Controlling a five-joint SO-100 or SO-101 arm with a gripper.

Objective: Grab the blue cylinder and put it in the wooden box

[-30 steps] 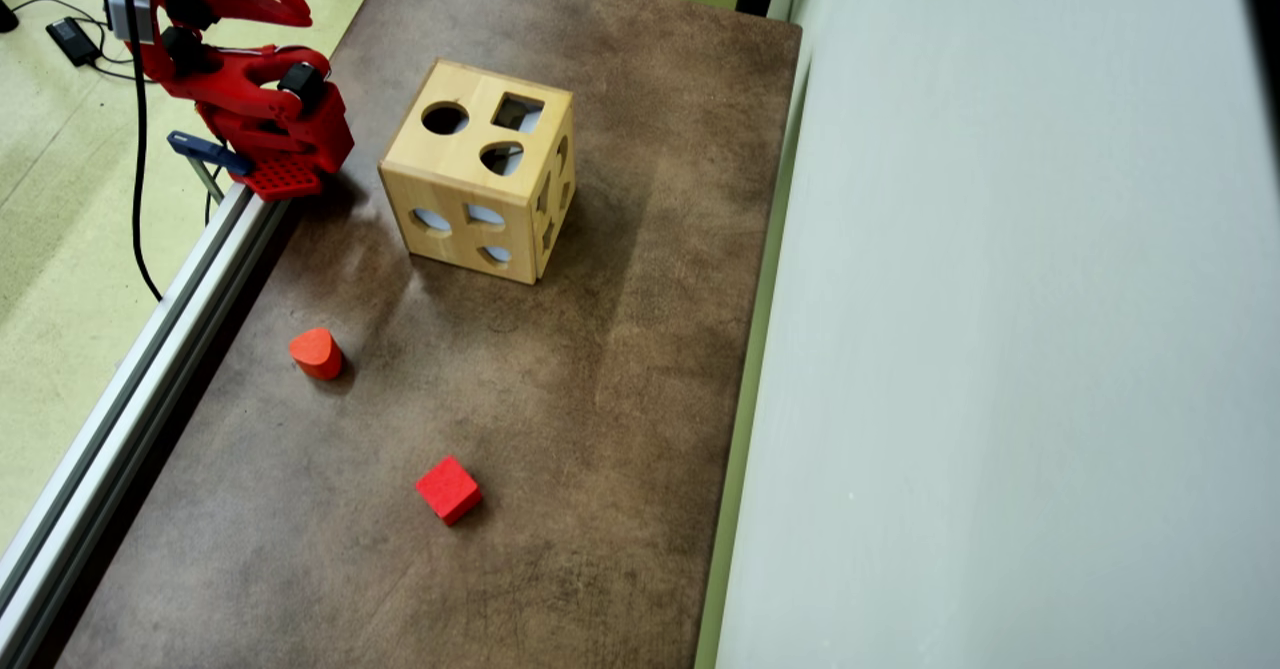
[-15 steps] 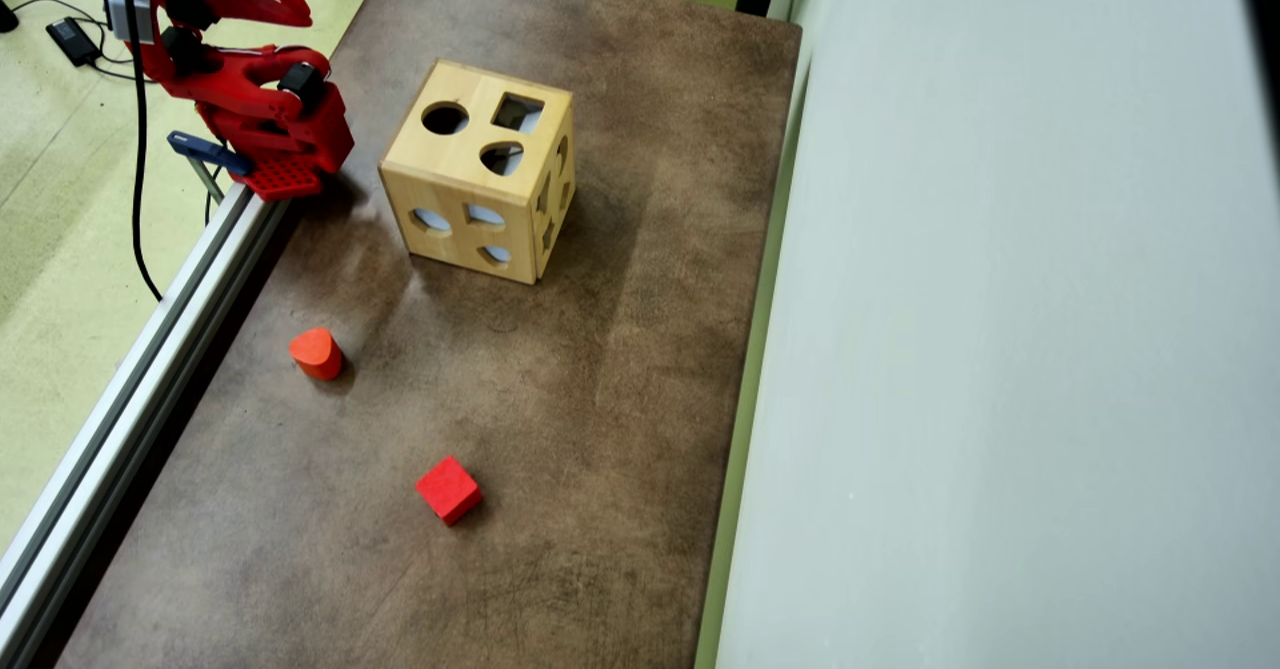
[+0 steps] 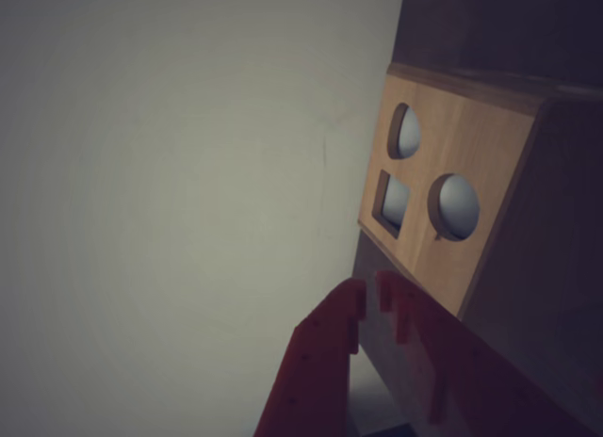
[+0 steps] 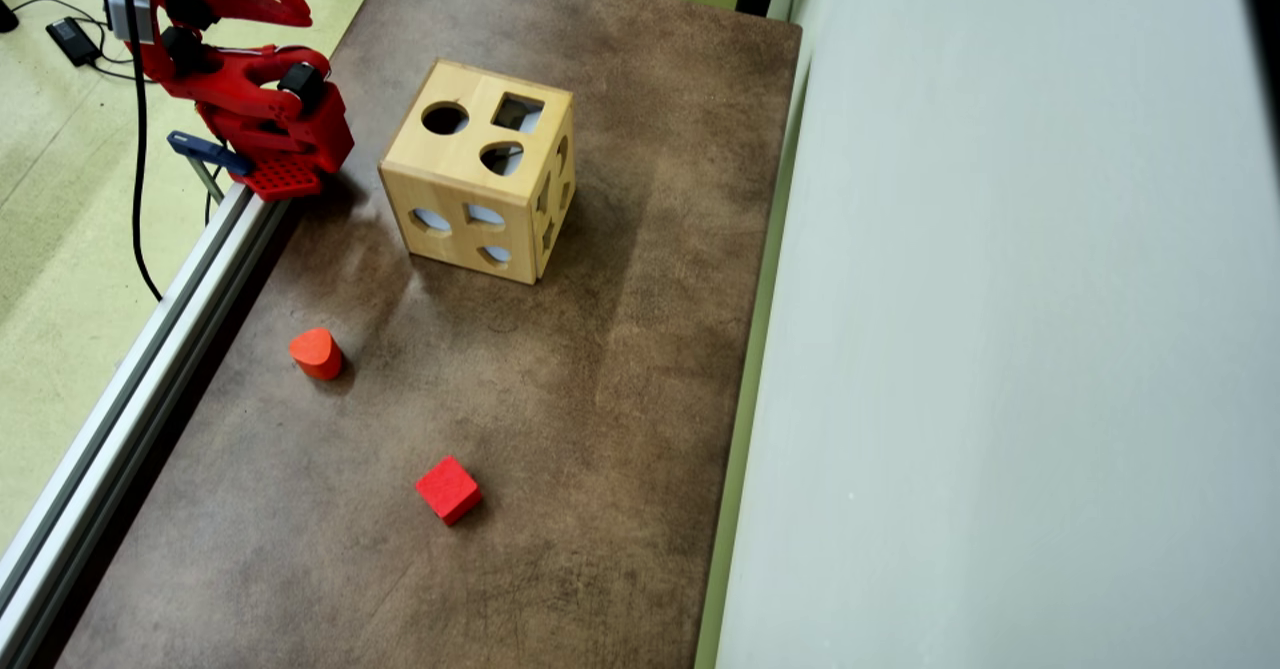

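Observation:
The wooden box (image 4: 455, 164) stands on the brown table (image 4: 580, 399) toward its far end, with round, square and other cutouts in its top and sides. The blue cylinder is out of view in both views. My red gripper (image 4: 295, 11) is folded back over the arm's base at the top left of the overhead view, off to the left of the box. In the wrist view the gripper (image 3: 370, 291) is shut, its tips almost meeting with nothing between them, and the wooden box (image 3: 466, 140) fills the right side just beyond them.
An orange-red rounded block (image 4: 316, 353) lies near the table's left edge and a red cube (image 4: 448, 489) nearer the front. An aluminium rail (image 4: 130, 389) runs along the left edge. A grey wall (image 4: 1000, 349) borders the right side.

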